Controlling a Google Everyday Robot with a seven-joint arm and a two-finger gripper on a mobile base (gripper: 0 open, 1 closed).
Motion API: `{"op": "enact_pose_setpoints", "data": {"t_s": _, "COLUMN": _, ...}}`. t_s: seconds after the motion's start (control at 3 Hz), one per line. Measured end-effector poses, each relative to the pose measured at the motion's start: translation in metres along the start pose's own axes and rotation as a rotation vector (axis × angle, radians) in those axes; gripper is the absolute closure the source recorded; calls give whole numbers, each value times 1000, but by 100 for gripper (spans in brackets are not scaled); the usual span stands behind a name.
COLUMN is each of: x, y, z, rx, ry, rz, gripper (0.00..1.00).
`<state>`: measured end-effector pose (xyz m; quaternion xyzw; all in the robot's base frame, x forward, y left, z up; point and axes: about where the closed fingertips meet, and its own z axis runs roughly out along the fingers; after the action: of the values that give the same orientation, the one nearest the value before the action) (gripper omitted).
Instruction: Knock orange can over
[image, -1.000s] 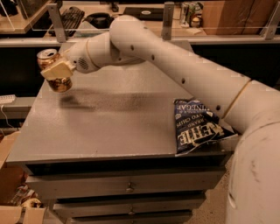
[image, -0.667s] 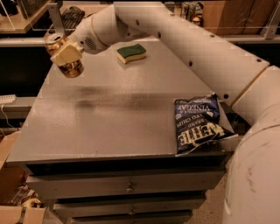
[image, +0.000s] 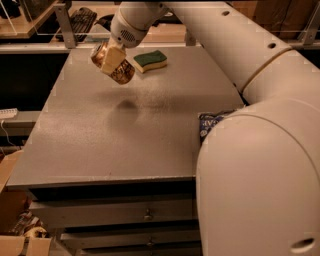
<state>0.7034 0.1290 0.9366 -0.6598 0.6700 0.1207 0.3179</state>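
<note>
The end effector (image: 114, 62) hangs above the far left part of the table (image: 100, 145), just below the rounded white wrist of the arm (image: 220, 35). It grips the orange can (image: 124, 74): one cream-coloured finger (image: 111, 55) lies flat across the near side of the can's body, and the other finger is hidden behind the can. The jaws are narrowed to the can's width and nothing else is held.

The orange can is off the table, in the air. It is tilted, with its top end pointing up and to the left and its base down and to the right. A soft dark shadow (image: 125, 106) lies on the grey tabletop below it, apart from the can.

A sponge (image: 151, 60), green on top and yellow beneath, rests on the table just right of the can, toward the far edge, and touches neither the can nor the end effector. A dark blue chip bag (image: 211, 123) lies at the right side of the table, mostly covered by the large white arm segment in the foreground.

Beneath the tabletop are grey drawers (image: 115, 215) with small metal pulls. A keyboard (image: 82, 19) sits on a desk behind the table, and cardboard (image: 9, 170) shows at the lower left.
</note>
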Motion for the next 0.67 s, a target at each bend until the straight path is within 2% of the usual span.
{"op": "enact_pose_setpoints", "data": {"t_s": 0.33, "x": 47, "y": 35, "z": 14, "rx": -137, "ry": 213, "rz": -65, "gripper": 100}}
{"op": "enact_pose_setpoints", "data": {"t_s": 0.67, "x": 74, "y": 67, "z": 21, "rx": -248, "ry": 364, "rz": -130, "gripper": 74}}
